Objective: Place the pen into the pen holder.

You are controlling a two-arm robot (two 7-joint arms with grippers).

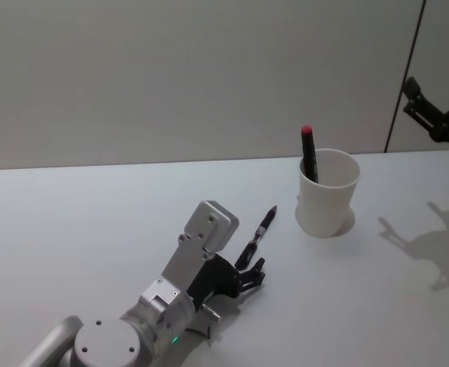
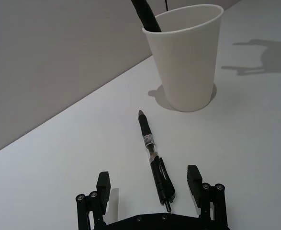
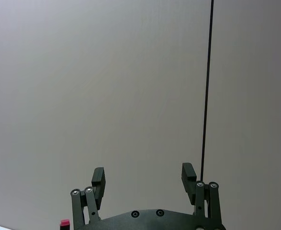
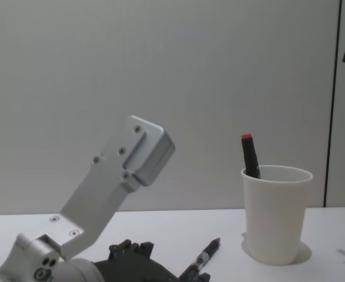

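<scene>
Pen (image 2: 152, 153) lies on the desk (image 2: 59, 182) between my left gripper's (image 2: 149, 176) spread fingers (image 2: 194, 178), ungripped (pen holder (image 2: 185, 62) near); grasp and drop remain. Right gripper (image 3: 143, 172) parked high, spread too.

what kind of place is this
Likely a robot test bench: a white table against a blank grey wall, a paper-cup pen holder, a pen lying inside the open left gripper, the right gripper raised aside.

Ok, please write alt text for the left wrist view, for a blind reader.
The open left hand flanks one end of a black pen lying on the white table. Beyond its other end stands a white paper cup holding another pen.
</scene>
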